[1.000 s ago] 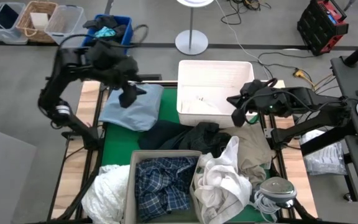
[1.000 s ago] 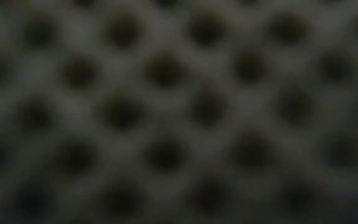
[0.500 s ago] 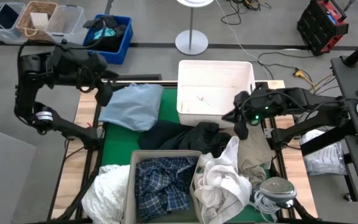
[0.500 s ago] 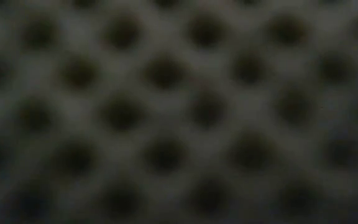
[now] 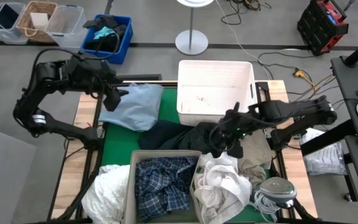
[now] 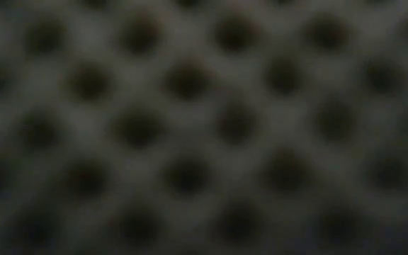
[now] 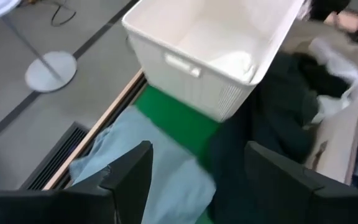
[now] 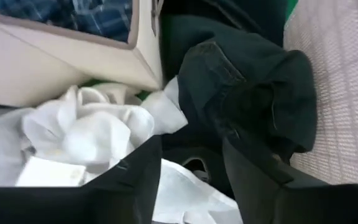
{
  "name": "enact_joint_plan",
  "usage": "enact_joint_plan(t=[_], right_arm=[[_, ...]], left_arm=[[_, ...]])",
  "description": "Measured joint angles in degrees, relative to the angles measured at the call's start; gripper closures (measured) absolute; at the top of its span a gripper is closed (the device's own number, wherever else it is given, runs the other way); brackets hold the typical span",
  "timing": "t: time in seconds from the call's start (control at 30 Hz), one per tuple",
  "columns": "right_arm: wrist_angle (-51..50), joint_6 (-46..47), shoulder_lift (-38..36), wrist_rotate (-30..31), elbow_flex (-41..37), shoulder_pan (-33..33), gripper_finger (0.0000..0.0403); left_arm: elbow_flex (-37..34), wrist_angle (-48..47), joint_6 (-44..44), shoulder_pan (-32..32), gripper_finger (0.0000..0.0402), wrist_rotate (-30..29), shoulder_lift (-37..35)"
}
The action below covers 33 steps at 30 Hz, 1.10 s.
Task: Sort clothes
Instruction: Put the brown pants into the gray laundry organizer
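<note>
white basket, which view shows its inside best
The left wrist view: it looks into the white basket, with a white item lying on the bottom. The high view shows it whole from above. The right wrist view shows only a woven wall; the low view shows nothing of it.

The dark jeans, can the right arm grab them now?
Probably yes. The right gripper hangs open right over the dark jeans, with part of the white cloth lying over their edge.

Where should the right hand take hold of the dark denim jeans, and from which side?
Probably the raised, bunched fold of the dark denim jeans, from above. It stands proud of the pile beside the white basket, right below the open right hand.
</note>
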Motion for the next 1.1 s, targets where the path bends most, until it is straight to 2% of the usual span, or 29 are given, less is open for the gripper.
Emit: enact_joint_plan(t=[0.23, 0.43, 0.6, 0.73, 0.9, 1.1], right_arm=[[-3.0, -3.4, 4.0, 0.3, -0.6, 1.0, 0.0217], [-4.3, -3.3, 1.4, 1.3, -7.1, 2.1, 0.0232], [5.0, -3.5, -1.1, 1.6, -16.7, 2.7, 0.024], [13.7, -3.4, -1.2, 4.9, -21.9, 2.6, 0.024], [20.0, -1.3, -1.0, 8.8, -25.0, 2.6, 0.0235], [21.1, 0.3, -1.0, 9.0, -25.3, 2.6, 0.0241]], left_arm=[[-6.5, 6.8, -0.1, 0.0, 0.0171, 0.4, -1.9], [-8.5, 8.6, 0.0, 0.0, 0.0171, 0.4, -2.5], [-8.5, 10.1, 0.9, 0.0, 0.0171, 0.4, -2.5], [-8.5, 11.8, 1.5, 0.0, 0.0171, 0.4, -2.2], [-8.5, 12.6, 1.0, 0.0, 0.0171, 0.4, -1.5], [-8.5, 12.6, 0.8, 0.0, 0.0171, 0.4, -0.2]])
